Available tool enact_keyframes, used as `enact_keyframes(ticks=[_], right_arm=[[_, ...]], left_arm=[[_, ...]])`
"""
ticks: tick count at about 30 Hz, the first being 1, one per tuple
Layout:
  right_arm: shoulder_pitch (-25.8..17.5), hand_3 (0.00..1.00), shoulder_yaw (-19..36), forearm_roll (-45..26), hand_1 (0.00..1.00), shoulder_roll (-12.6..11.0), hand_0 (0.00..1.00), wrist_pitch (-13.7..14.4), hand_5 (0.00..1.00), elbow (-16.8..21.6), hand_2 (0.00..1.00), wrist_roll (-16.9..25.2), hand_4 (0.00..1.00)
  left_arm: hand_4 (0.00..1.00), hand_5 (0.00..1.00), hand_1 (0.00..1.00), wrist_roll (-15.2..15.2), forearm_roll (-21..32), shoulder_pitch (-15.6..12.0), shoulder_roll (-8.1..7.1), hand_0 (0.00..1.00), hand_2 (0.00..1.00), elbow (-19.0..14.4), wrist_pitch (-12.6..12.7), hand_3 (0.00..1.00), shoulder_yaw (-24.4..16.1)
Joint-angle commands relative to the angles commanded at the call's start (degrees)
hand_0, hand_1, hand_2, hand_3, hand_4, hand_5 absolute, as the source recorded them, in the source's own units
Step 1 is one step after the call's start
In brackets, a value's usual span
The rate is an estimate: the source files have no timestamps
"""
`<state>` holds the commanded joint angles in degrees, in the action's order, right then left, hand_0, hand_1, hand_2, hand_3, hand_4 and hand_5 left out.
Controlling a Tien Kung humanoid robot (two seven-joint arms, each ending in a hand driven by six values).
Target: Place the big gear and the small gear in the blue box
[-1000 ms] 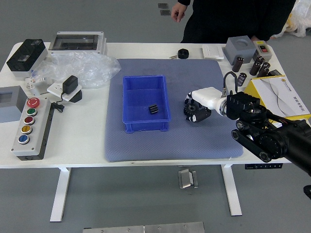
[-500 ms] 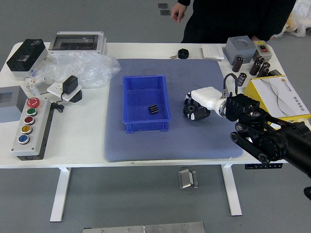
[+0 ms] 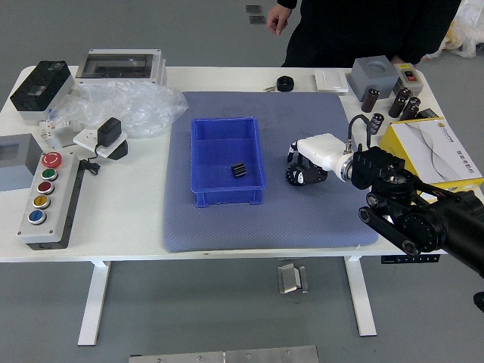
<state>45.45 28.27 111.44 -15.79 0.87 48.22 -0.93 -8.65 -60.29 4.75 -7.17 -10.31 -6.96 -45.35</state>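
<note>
Right arm: reached in over the mat (image 3: 265, 227) from the right; hardly any shift of the arm (image 3: 408, 219) is noted since the last view.
Big gear: judged to be the dark round piece (image 3: 296, 177) beside the blue box, right of it and outside it; partly covered by the hand, so its outline cannot be fully read.
Small gear: judged to be the small dark ribbed piece (image 3: 239, 170), lying inside the blue box (image 3: 225, 199), near its right wall.
Right hand: white-backed (image 3: 324, 153), placed over the big gear, with contact likely.
Grip: cannot be told; whether the gear is held or merely touched is not shown.
Change: a gap is now seen in the dark cluster under the hand, where a more closed shape was shown half a second ago. A grip being adjusted is suggested.
Meaning: one gear is judged placed, one outstanding. A firm hold, a lift over the box's right wall and a release inside are still required.
Risk: the gear may be slipped or tipped if it is lifted on a partial hold.
Person: stood at the far side (image 3: 355, 30); one hand (image 3: 277, 19) is hung loosely, with nothing handled by it.
</note>
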Motion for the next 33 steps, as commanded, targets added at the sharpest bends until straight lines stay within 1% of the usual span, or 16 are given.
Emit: enact_keyframes(ticks=[3,4,9,10,15,16,18,21,22,23,27,28,33], right_arm=[[0.11,0.639,0.25,-0.23,0.439,-0.09,0.554,-1.04,0.284,-0.19,0.513,0.02,0.468],[0.15,0.656,0.34,-0.27,0.451,-0.12,0.521,-1.41,0.321,-0.25,0.561,0.01,0.586],[0.56,0.656,0.70,-0.37,0.451,-0.26,0.521,-4.11,0.321,-0.53,0.561,-0.19,0.586],[0.64,0.665,0.79,-0.32,0.477,-0.28,0.499,-4.50,0.406,-0.56,0.597,-0.23,0.755],[1.08,0.665,1.37,-0.11,0.477,-0.33,0.499,-5.74,0.406,-0.64,0.597,-0.37,0.755],[1.17,0.707,1.58,-0.12,0.496,-0.36,0.520,-5.77,0.453,-0.65,0.630,-0.46,0.811],[1.42,0.707,2.12,-0.17,0.496,-0.49,0.520,-5.84,0.453,-0.63,0.630,-0.63,0.811],[2.15,0.707,3.21,-0.85,0.496,-1.04,0.520,-6.21,0.453,-0.25,0.630,-0.96,0.811],[2.45,0.710,3.54,-1.25,0.495,-1.37,0.519,-6.47,0.476,0.04,0.630,-1.12,0.822],[2.69,0.710,3.76,-1.62,0.495,-1.66,0.519,-6.73,0.476,0.34,0.630,-1.29,0.822],[3.17,0.710,4.88,-3.33,0.495,-3.35,0.519,-8.52,0.476,2.84,0.630,-2.59,0.822],[3.11,0.744,5.31,-3.46,0.522,-3.76,0.551,-9.08,0.495,3.67,0.650,-3.01,0.829],[2.59,0.744,6.90,-2.86,0.522,-5.60,0.551,-12.03,0.495,8.13,0.650,-5.06,0.829]], left_arm=[[0.702,0.296,0.832,-0.01,0.01,-0.01,-0.02,0.862,0.814,0.00,0.00,0.836,-0.02],[0.702,0.295,0.832,-0.01,0.03,-0.02,-0.03,0.862,0.814,0.00,0.00,0.836,-0.02],[0.702,0.295,0.832,-0.02,-0.02,-0.05,-0.08,0.862,0.814,0.00,0.02,0.836,-0.16],[0.703,0.294,0.832,-0.02,-0.06,-0.04,-0.08,0.862,0.814,0.00,0.02,0.836,-0.21],[0.703,0.294,0.832,0.00,-0.16,-0.07,-0.03,0.862,0.814,0.00,0.00,0.836,-0.37],[0.703,0.293,0.832,-0.02,-0.19,-0.10,-0.02,0.862,0.814,0.00,-0.01,0.836,-0.41],[0.703,0.293,0.832,-0.02,-0.19,-0.15,0.00,0.862,0.814,0.00,-0.01,0.836,-0.44],[0.703,0.293,0.832,-0.01,-0.16,-0.18,-0.04,0.862,0.814,0.00,0.00,0.836,-0.50],[0.702,0.292,0.832,0.00,-0.12,-0.18,-0.10,0.862,0.814,0.00,0.00,0.836,-0.51],[0.702,0.292,0.832,0.01,-0.10,-0.18,-0.15,0.862,0.814,0.00,0.01,0.836,-0.54],[0.702,0.292,0.832,0.01,-0.01,-0.25,-0.46,0.862,0.814,0.00,0.04,0.836,-0.61],[0.703,0.294,0.831,0.01,0.00,-0.28,-0.51,0.862,0.814,0.00,0.04,0.836,-0.62],[0.703,0.294,0.831,0.04,0.02,-0.42,-0.60,0.862,0.814,0.00,0.04,0.836,-0.61]])
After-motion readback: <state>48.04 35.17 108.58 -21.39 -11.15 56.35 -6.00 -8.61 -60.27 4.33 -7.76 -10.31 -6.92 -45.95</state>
